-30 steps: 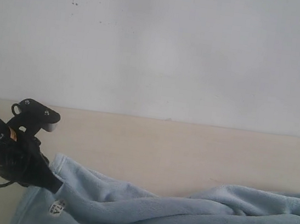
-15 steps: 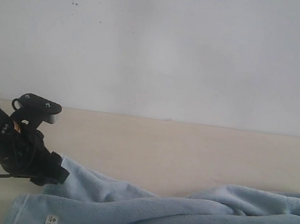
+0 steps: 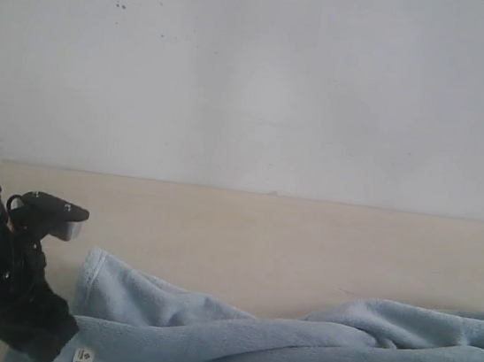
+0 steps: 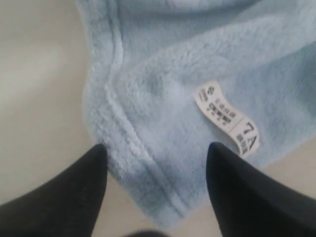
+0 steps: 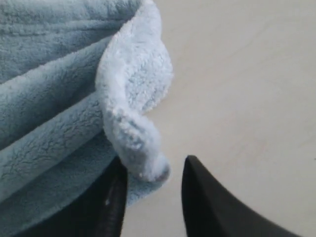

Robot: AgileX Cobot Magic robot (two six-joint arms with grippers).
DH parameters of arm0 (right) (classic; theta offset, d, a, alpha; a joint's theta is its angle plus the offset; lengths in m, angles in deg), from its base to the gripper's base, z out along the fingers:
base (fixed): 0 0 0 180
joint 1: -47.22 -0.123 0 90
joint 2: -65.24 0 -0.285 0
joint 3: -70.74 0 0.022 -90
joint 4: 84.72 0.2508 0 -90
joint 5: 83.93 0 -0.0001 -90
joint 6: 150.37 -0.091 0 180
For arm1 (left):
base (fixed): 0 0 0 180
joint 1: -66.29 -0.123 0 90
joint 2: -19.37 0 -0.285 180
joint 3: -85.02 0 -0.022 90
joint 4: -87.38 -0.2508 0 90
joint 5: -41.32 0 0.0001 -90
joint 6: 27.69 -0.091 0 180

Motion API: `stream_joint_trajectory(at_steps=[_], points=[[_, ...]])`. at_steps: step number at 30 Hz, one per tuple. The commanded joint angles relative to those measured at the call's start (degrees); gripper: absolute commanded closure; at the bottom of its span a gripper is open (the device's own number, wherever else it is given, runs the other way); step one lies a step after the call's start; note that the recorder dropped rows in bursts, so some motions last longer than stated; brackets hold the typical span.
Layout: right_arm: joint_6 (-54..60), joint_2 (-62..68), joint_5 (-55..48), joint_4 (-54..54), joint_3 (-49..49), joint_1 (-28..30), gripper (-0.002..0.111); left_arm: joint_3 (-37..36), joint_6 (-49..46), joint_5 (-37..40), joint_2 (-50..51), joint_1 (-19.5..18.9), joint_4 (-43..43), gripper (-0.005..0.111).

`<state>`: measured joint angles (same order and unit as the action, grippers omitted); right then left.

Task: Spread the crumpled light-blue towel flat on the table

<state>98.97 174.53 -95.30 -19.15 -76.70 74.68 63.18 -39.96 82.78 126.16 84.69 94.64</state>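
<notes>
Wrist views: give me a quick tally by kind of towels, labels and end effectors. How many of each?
towel: 1
white label: 1
end effectors: 2 (left end effector, right end effector)
Total: 4

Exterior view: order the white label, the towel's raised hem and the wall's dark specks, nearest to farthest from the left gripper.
1. White label, beside the left gripper.
2. Raised hem, just behind.
3. Dark specks, high on the wall.
</notes>
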Motion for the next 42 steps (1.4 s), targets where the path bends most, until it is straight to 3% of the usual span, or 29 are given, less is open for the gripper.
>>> stream_joint_trajectory(at_steps=[1,7,10,15,17,20,25,31,35,42], points=[[0.3,0.0,-5.3,-0.2,-1.8,0.5,0.108,-2.7,1.6,2.2,-0.4,-0.1,-1.1,0.049],[0.2,0.0,-7.3,-0.1,-2.3,0.5,0.108,-6.5,3.6,2.5,-0.4,-0.1,-3.2,0.049],[0.0,0.0,-7.7,1.3,-2.3,0.5,0.108,-7.5,3.4,-0.9,-0.4,-0.1,-2.0,0.049],[0.0,0.0,-9.6,1.7,-2.3,0.5,0.108,-9.0,-5.7,-7.4,-0.4,0.1,5.2,0.053],[0.0,0.0,-9.7,1.8,-2.3,0.5,0.108,-9.0,-8.9,-7.4,-0.4,0.1,8.4,0.067],[0.0,0.0,-10.6,3.8,-2.3,0.5,0.108,-9.0,-10.0,-7.0,-0.4,0.1,9.4,0.102],[0.0,-2.0,-17.9,11.2,-2.3,0.5,0.108,-6.2,-10.6,-2.6,-3.4,0.1,10.8,0.103],[-1.0,-9.8,-35.0,34.4,-2.3,0.5,0.108,-4.9,-11.3,-2.0,-20.6,-0.1,11.6,0.103],[-1.6,-16.5,-42.4,34.4,-2.8,0.5,0.108,-4.9,-10.0,-5.3,-33.5,-0.1,11.2,0.103],[-6.5,-32.8,-39.1,29.3,-2.7,-1.3,0.108,-4.9,-6.3,-1.8,-45.9,-0.1,10.9,0.103]])
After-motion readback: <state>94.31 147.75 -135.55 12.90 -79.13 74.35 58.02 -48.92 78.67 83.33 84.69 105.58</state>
